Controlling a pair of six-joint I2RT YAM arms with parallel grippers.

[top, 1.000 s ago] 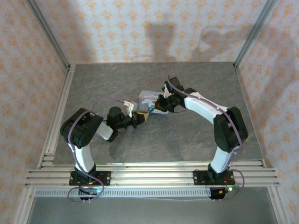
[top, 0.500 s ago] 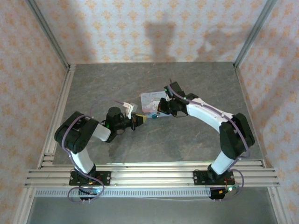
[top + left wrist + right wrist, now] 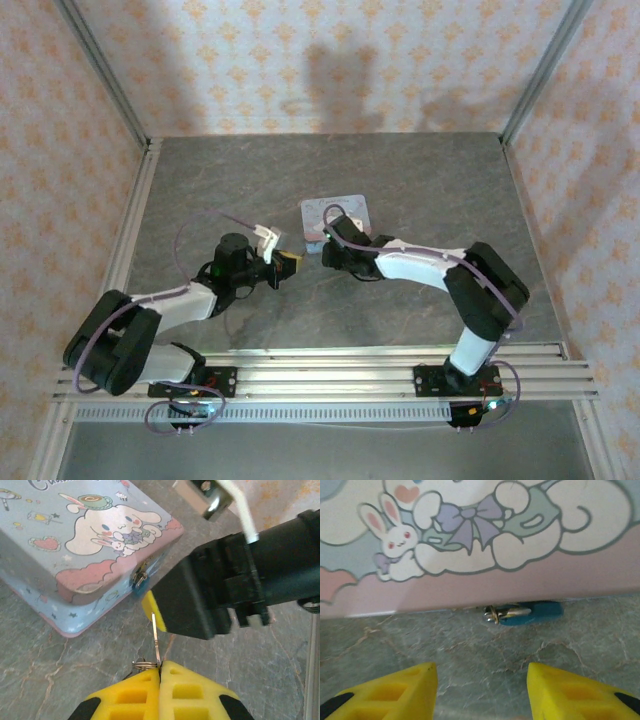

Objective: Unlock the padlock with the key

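My left jaws are pressed together on the key (image 3: 156, 640), pinching it at its bow, where a small ring (image 3: 144, 664) hangs off at 9 o'clock. The blade points to 12 o'clock, toward my right jaws. My right jaws are spread with nothing between them, and they sit low over the table (image 3: 420, 180).

From my right wrist, the padlock (image 3: 527, 614) lies at about 12 o'clock. It is on its side on the table, tight against the bottom edge of the tin, with its silvery shackle (image 3: 500, 612) at 9 o'clock of the bluish body. I cannot tell whether the shackle passes through the tin's latch (image 3: 140, 576).

I judge the key to be stiff, very light and slick. Held only at the bow, it could pivot between my pads if the tip meets the lock off-axis, so the push should run straight along the blade.

The padlock looks light too, and it sits loose. It will probably slide or swing away under the key unless my right jaws take the body across its flat faces. That grip should leave the end away from the shackle free, since I expect the keyhole there, though I cannot see it.
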